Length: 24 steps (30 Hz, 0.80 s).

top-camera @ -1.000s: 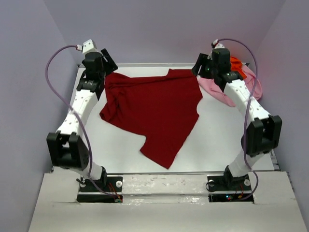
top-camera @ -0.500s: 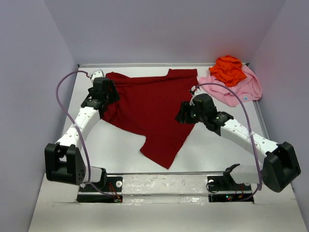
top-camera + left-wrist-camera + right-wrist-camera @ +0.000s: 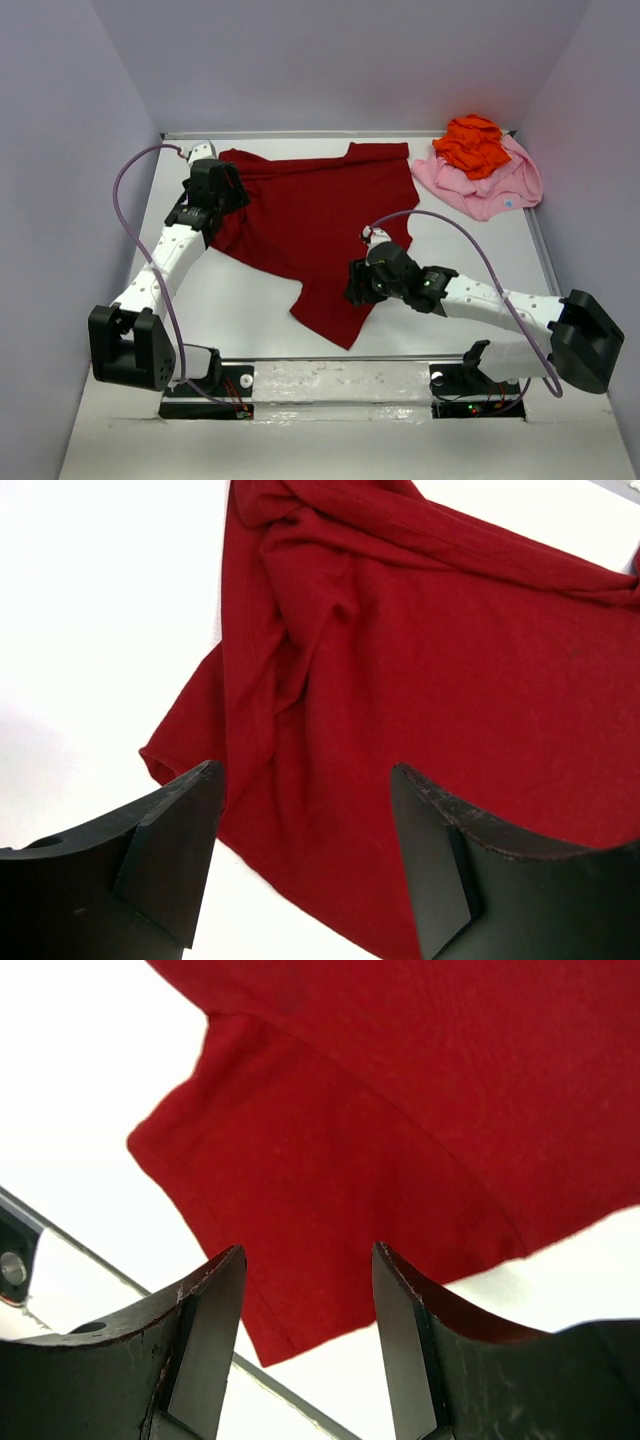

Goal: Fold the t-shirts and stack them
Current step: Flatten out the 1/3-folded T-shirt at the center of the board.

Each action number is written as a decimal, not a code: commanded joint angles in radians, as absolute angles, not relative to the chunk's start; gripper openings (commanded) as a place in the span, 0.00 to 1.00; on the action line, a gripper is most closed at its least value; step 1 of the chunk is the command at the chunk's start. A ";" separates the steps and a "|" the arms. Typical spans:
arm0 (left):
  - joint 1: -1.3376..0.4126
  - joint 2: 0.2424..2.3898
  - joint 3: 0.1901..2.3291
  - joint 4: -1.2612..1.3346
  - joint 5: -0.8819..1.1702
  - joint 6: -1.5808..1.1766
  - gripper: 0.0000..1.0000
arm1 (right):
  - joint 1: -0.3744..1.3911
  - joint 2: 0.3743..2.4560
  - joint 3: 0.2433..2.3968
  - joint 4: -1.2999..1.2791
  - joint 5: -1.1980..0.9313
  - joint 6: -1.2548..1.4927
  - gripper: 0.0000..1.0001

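A dark red t-shirt (image 3: pixel 310 215) lies spread and rumpled across the middle of the white table. My left gripper (image 3: pixel 222 198) hovers open over its bunched left edge; in the left wrist view the red cloth (image 3: pixel 420 680) fills the gap between the fingers, which touch nothing. My right gripper (image 3: pixel 358 285) hangs open above the shirt's near sleeve (image 3: pixel 330 1190), nothing between its fingers. A bright orange t-shirt (image 3: pixel 470 143) sits crumpled on top of a light pink t-shirt (image 3: pixel 490 185) at the far right corner.
The white table (image 3: pixel 450 250) is boxed in by grey walls. A metal rail (image 3: pixel 330 360) runs along the near edge, just past the sleeve's tip. The right arm stretches low across the near right of the table.
My right arm has swung from the far right corner down to the shirt's near sleeve, its jaws narrowing a little. The left arm dropped from the far left corner to the shirt's left edge.
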<state>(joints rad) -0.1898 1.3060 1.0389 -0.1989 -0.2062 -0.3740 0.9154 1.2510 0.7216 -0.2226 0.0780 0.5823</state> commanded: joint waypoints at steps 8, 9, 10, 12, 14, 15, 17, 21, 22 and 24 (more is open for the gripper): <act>-0.195 1.296 1.043 -0.173 -0.187 -0.356 0.77 | 0.930 1.235 0.675 -0.179 0.218 0.615 0.58; -0.195 1.296 1.043 -0.172 -0.187 -0.354 0.77 | 0.930 1.236 0.675 -0.179 0.219 0.611 0.58; -0.196 1.295 1.045 -0.172 -0.187 -0.354 0.77 | 0.930 1.239 0.678 -0.190 0.219 0.611 0.59; -0.195 1.292 1.043 -0.172 -0.187 -0.354 0.77 | 0.930 1.239 0.686 -0.206 0.213 0.620 0.58; -0.196 1.289 1.043 -0.172 -0.186 -0.356 0.77 | 0.940 1.232 0.681 -0.210 0.190 0.636 0.58; -0.196 1.287 1.045 -0.172 -0.187 -0.356 0.77 | 0.959 1.221 0.669 -0.207 0.164 0.658 0.57; -0.196 1.285 1.045 -0.172 -0.187 -0.354 0.77 | 0.995 1.210 0.661 -0.221 0.161 0.681 0.57; -0.195 1.281 1.048 -0.173 -0.187 -0.353 0.77 | 1.101 1.175 0.623 -0.252 0.176 0.779 0.57; -0.196 1.279 1.046 -0.173 -0.189 -0.353 0.77 | 1.136 1.164 0.605 -0.253 0.181 0.796 0.57; -0.196 1.275 1.046 -0.173 -0.192 -0.351 0.77 | 1.166 1.161 0.594 -0.274 0.199 0.834 0.57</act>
<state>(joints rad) -0.1905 1.3060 1.0389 -0.1986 -0.1905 -0.3676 1.1152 1.1870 0.6205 -0.2420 0.1658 0.7345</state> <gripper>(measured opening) 0.767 0.571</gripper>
